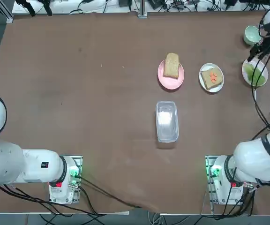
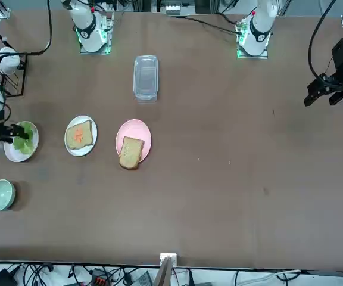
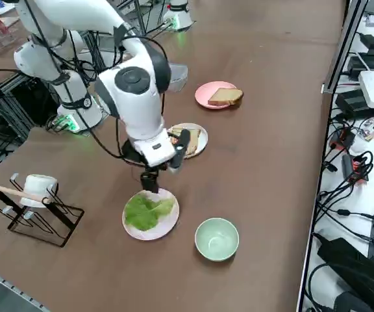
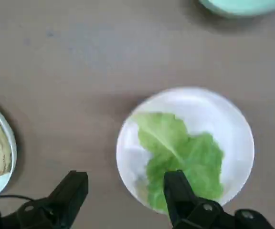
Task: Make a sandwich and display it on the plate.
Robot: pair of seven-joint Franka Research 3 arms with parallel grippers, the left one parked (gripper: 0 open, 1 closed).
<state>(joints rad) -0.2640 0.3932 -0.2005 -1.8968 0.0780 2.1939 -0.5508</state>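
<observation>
No stacked sandwich is in view; its parts lie on separate plates. One toast slice (image 1: 171,65) rests on the pink plate (image 1: 178,80). A second toast slice with orange carrot bits (image 1: 212,77) sits on a white plate (image 2: 70,147). Green lettuce (image 4: 180,152) lies on another white plate (image 3: 166,226) at the robot's far right. My right gripper (image 4: 125,183) hovers open over that plate's rim. One finger (image 4: 175,186) is above the lettuce and the other is over the bare table. Nothing is between them.
A small pale-green bowl (image 3: 217,238) stands just beyond the lettuce plate. A clear plastic container (image 1: 167,121) lies in the table's middle. A wire rack with a white cup (image 3: 36,188) stands near the table's right edge.
</observation>
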